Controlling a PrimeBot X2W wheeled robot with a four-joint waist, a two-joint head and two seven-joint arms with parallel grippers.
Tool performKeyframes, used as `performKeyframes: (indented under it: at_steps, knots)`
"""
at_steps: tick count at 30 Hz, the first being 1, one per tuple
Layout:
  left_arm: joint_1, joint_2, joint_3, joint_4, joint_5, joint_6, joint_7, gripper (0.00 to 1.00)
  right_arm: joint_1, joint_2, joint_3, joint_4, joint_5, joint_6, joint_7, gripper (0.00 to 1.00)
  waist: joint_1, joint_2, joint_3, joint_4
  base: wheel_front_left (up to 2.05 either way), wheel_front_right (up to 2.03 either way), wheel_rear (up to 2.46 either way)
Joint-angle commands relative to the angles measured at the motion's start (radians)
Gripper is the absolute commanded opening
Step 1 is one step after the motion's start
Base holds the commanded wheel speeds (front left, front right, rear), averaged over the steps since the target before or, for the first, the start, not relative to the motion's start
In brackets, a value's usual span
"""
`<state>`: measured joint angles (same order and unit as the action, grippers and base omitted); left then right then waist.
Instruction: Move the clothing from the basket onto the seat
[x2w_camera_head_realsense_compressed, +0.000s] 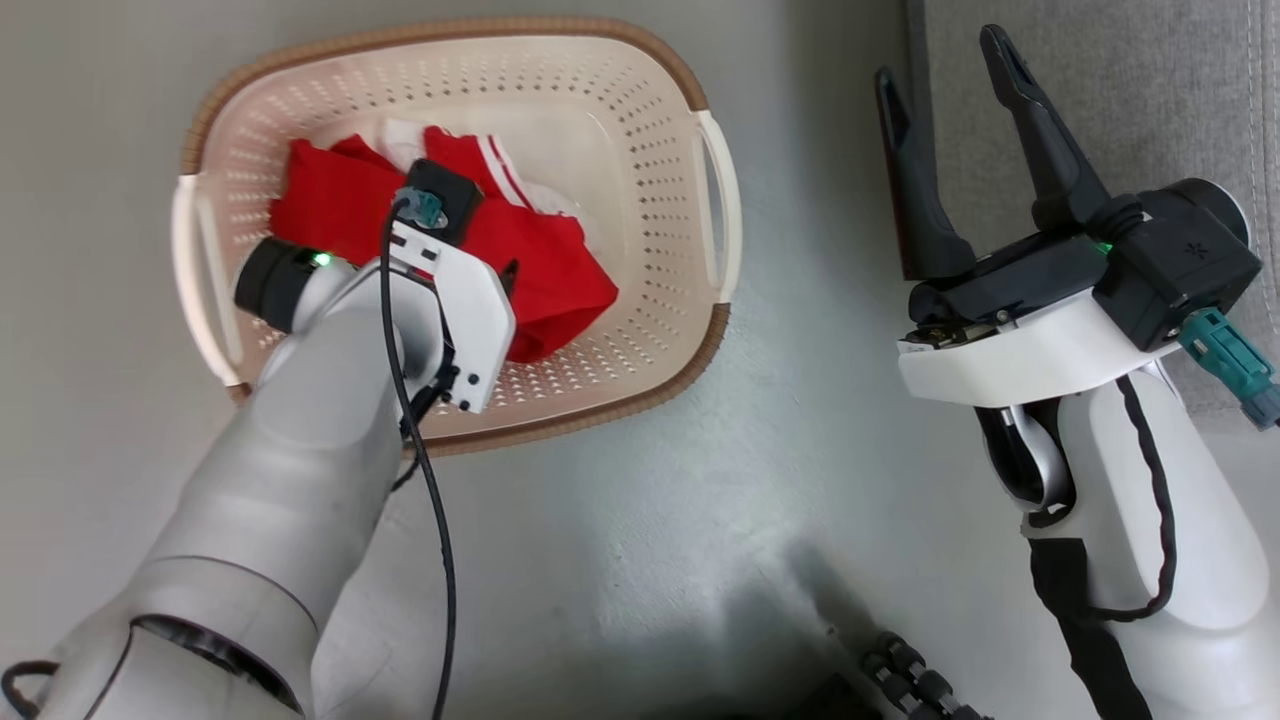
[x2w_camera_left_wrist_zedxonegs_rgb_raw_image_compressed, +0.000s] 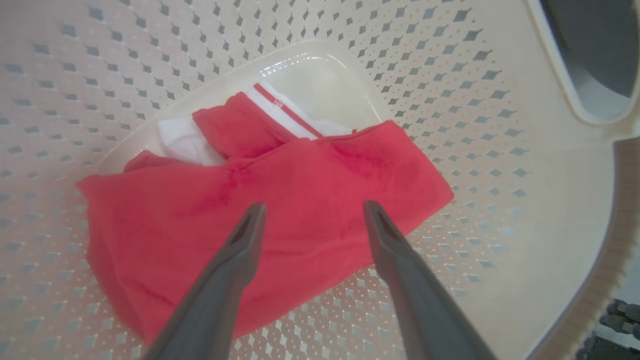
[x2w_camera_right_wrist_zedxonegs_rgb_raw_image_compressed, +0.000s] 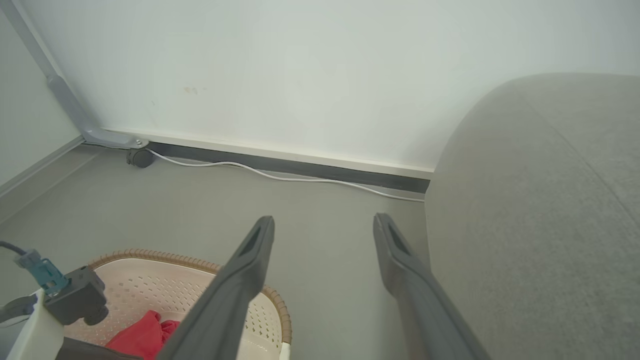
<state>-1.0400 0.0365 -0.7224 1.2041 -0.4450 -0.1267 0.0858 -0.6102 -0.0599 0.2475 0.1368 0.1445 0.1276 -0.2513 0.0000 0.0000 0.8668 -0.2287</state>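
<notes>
- The bright red, soft-fabric clothing (x2w_camera_head_realsense_compressed: 545, 275), with white stripes and trim, lies crumpled on the floor of the oval cream-white plastic basket (x2w_camera_head_realsense_compressed: 640, 95). Nothing is lifted yet, so I judge that the move of these pieces is only at its beginning.
- The left gripper (x2w_camera_left_wrist_zedxonegs_rgb_raw_image_compressed: 315, 206) is inside the basket, directly over the red pile. Its two dark fingers are spread apart with nothing between them. I cannot tell whether the tips touch the fabric.
- The right gripper (x2w_camera_head_realsense_compressed: 940, 60) hangs outside the basket, on the side of the large grey upholstered seat (x2w_camera_head_realsense_compressed: 1150, 90). Its fingers are also apart and hold nothing.
- What is left: to close on a piece, lift it over the brown woven-look rim (x2w_camera_head_realsense_compressed: 500, 27) and carry it to the seat. The pile seems to hold more than one piece, so probably several trips are needed.
- The cloth is thin and folds loosely. The basket walls are hard, glossy and full of small holes. The seat has a rough woven surface with a visible seam.
</notes>
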Motion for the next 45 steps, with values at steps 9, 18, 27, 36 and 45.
performKeyframes:
  at_steps: [9,18,27,36,45]
  knots:
    - [-0.054,0.063,-0.023,0.06,-0.004,-0.004,0.032,1.0,-0.003,0.009,0.043,-0.076,0.07,0.003,-0.01,1.0,0.0,0.0,0.072,-0.068,0.0,0.0,0.0]
    - [-0.071,0.083,-0.033,0.075,-0.007,0.002,0.021,0.41,-0.006,0.01,0.043,-0.099,0.086,0.003,-0.01,1.0,0.0,0.0,0.098,-0.094,0.0,0.0,0.0]
    - [-0.043,0.057,-0.046,0.076,-0.02,-0.001,-0.072,0.0,0.003,0.01,0.02,-0.063,0.081,0.003,-0.01,1.0,0.0,0.0,0.024,-0.066,0.0,0.0,0.0]
    - [0.055,0.043,-0.061,0.068,-0.057,-0.004,-0.175,0.0,0.055,0.01,-0.004,-0.007,0.059,0.003,-0.01,1.0,0.0,0.0,-0.133,-0.044,0.0,0.0,0.0]
    - [0.162,0.027,-0.091,0.006,-0.135,-0.004,-0.272,0.0,0.115,0.007,-0.034,0.072,0.013,0.003,-0.01,1.0,0.0,0.0,-0.309,-0.004,0.0,0.0,0.0]
